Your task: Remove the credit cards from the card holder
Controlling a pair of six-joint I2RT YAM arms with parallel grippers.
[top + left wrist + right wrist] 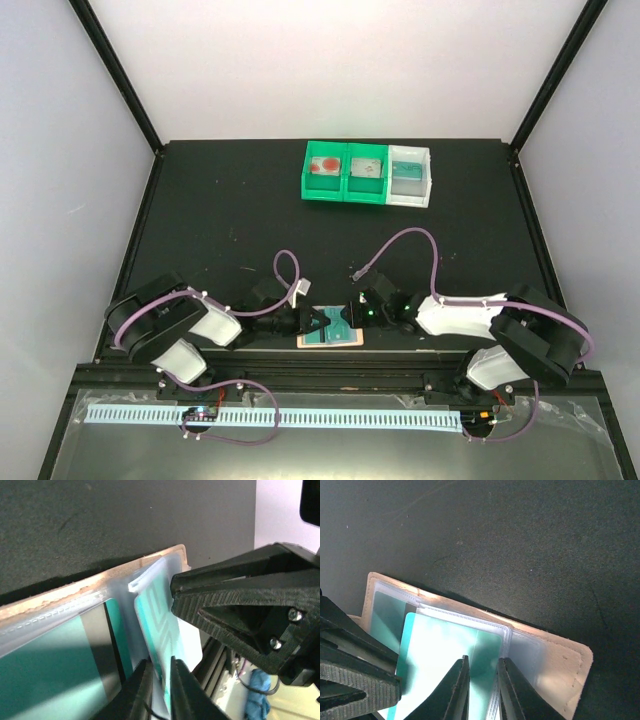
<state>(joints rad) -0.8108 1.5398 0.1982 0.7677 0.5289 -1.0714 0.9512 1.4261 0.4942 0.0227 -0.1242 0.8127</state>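
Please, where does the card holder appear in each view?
Top external: card holder, low centre, small.
Left wrist: its tan edge runs from left to upper centre.
Right wrist: card holder, lower middle to lower right.
Shared landmark: the teal card sticking out of it.

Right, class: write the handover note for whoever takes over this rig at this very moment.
Holder: lies open between both hands.
Left hand: nearly closed on the edge of a teal card, apparently pinching it.
Right hand: fingers slightly apart, tips over the holder; grip unclear.
Done: holder opened, one card engaged.
Left to do: pull that card free, then the striped card beside it, which is not yet out.
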